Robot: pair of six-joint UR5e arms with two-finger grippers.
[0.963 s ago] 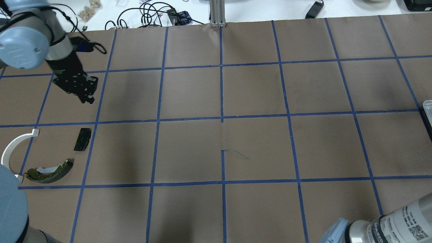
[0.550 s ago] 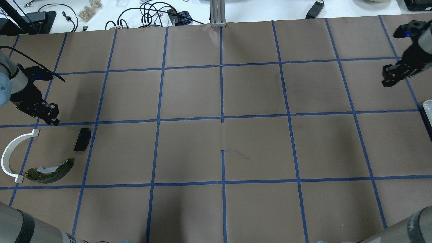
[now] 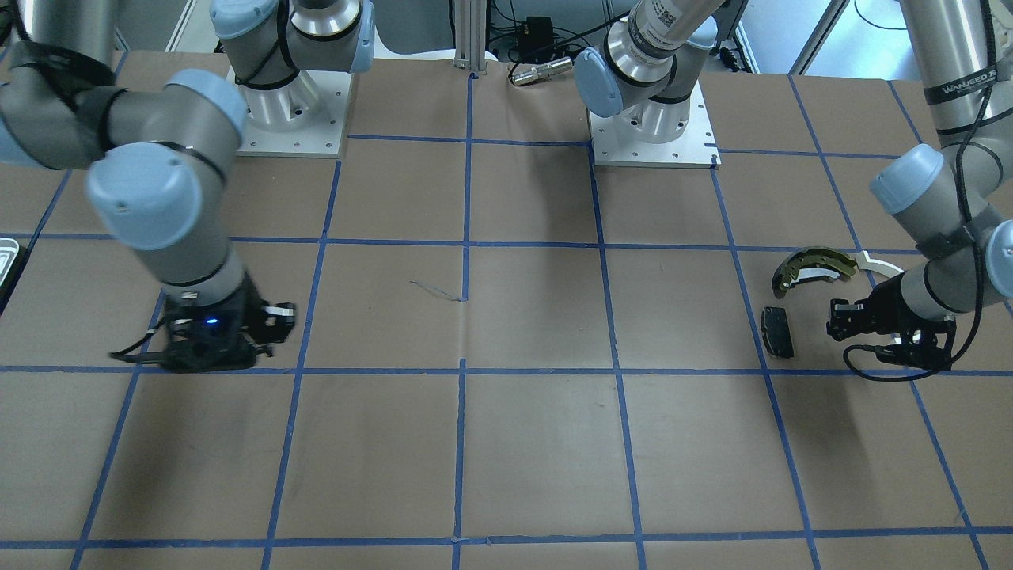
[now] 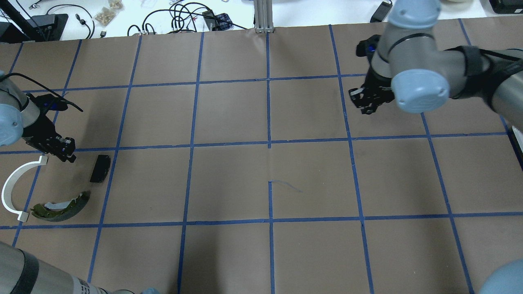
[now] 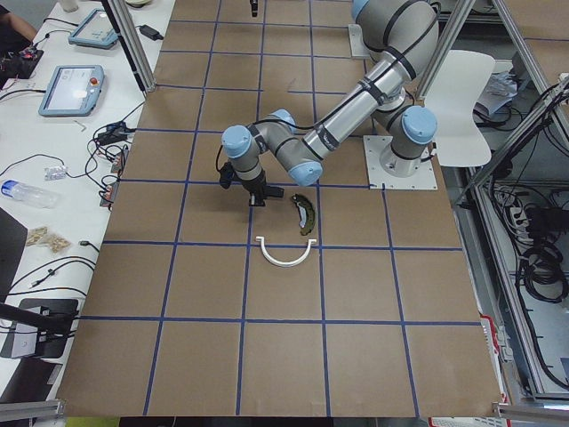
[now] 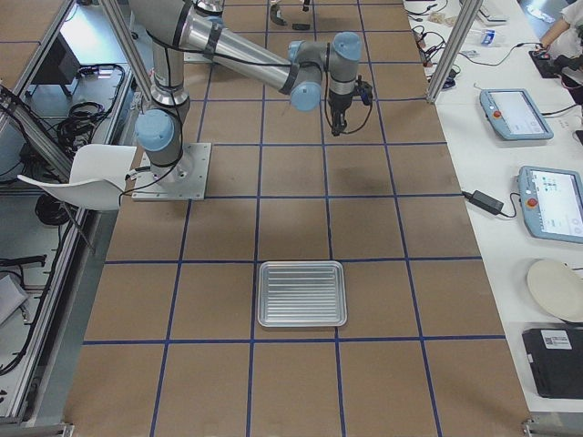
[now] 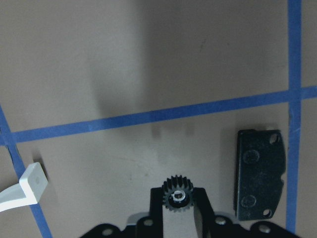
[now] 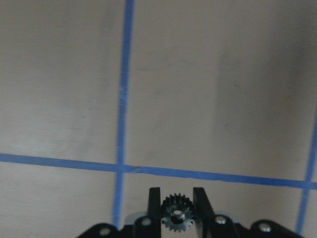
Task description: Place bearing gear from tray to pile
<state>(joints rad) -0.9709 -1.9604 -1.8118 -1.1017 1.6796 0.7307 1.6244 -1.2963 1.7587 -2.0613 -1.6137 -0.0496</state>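
Both arms are carrying one, as it turns out. The left pincer is pinching a bearing gear: small, black, toothed all round, with a shiny silver bearing ring in the middle. The right pincer is clamped on a second bearing gear that looks the same, black teeth and silver hub.

You only see that in the wrist cams. In the overhead and front views the gears are too small to pick out and the pincers just look like dark blobs. The right-end side view is the only one that shows the whole ribbed metal tray, sitting at the right end of the bench.

The first gear is at the left end, low over the pile. The black brake pad is just to its right, the tip of the white curved piece is off to its left, and the brake shoe lies nearer the robot. The second gear is over the far right part of the bench, above a crossing of blue tape lines and well apart from the tray.

Each gear shows its flat face to its wrist cam, so the bore points back at the lens, with the fingers gripping the teeth on either side. Being round, neither has a long axis to speak of.
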